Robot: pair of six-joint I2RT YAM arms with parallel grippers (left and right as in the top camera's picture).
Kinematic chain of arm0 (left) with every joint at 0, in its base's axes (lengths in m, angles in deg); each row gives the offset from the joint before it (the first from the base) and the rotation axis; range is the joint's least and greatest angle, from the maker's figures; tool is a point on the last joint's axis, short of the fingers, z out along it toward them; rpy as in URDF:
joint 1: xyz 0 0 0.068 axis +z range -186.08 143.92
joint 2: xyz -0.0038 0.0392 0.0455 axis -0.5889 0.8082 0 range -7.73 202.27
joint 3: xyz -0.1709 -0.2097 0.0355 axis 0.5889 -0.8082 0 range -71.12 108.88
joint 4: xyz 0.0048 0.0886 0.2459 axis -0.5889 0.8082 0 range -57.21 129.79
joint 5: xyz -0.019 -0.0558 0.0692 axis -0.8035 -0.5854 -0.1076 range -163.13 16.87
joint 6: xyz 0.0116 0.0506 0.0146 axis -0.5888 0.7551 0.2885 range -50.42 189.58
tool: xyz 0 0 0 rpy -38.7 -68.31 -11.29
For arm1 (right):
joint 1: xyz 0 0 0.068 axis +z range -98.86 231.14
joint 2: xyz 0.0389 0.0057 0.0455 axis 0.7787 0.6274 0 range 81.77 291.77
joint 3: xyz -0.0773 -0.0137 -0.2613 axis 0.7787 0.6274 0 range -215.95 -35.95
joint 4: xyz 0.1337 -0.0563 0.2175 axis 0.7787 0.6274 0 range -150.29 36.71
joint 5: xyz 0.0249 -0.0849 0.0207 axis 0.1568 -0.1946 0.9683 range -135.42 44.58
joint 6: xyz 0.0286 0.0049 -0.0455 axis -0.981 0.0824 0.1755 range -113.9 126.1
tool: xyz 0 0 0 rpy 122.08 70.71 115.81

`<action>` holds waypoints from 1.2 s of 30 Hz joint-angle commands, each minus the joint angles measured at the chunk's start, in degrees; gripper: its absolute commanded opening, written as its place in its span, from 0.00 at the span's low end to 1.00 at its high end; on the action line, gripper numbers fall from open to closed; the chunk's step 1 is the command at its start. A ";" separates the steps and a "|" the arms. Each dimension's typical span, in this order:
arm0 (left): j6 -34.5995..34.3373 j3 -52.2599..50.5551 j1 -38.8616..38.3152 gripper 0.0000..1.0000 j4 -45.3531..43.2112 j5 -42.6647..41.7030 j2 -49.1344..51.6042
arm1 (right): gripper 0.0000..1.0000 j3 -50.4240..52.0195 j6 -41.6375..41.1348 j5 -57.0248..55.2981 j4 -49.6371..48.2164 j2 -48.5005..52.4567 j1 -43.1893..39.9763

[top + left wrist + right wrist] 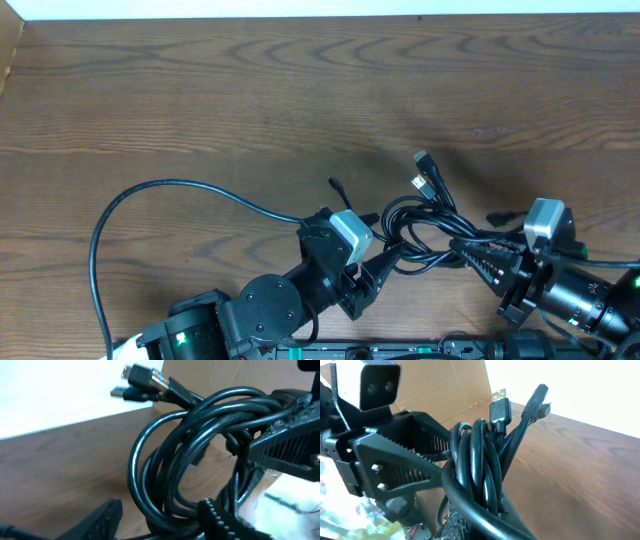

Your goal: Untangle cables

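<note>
The thin black cables (436, 210) are bunched up in a loopy tangle, and their small plugs (421, 160) poke out at one end.

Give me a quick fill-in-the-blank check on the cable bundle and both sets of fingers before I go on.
1. The right fingers are ___ on the cables.
2. The left fingers stand ___, with strands of the coil between them.
3. Every cable in the coil is ___ in colour.
Missing words: shut; open; black.
</note>
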 commanded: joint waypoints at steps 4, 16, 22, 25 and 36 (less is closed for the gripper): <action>-1.36 0.90 0.20 0.61 -0.11 -1.57 -0.39 | 0.01 -0.37 1.99 2.97 -1.22 -0.63 0.00; 3.98 0.90 0.17 0.61 -2.75 -1.62 -0.35 | 0.01 -0.37 1.97 5.55 -2.23 -0.63 0.02; 16.55 0.90 0.17 0.61 -3.23 -6.71 0.02 | 0.01 -0.37 1.92 10.95 -2.19 -0.63 0.02; 18.64 0.90 0.17 0.61 -3.67 -9.99 0.55 | 0.01 -0.37 1.68 11.30 -1.55 -0.63 0.02; 18.60 0.90 0.17 0.08 -8.55 -10.67 1.11 | 0.01 -0.37 1.64 11.32 1.73 -0.63 0.02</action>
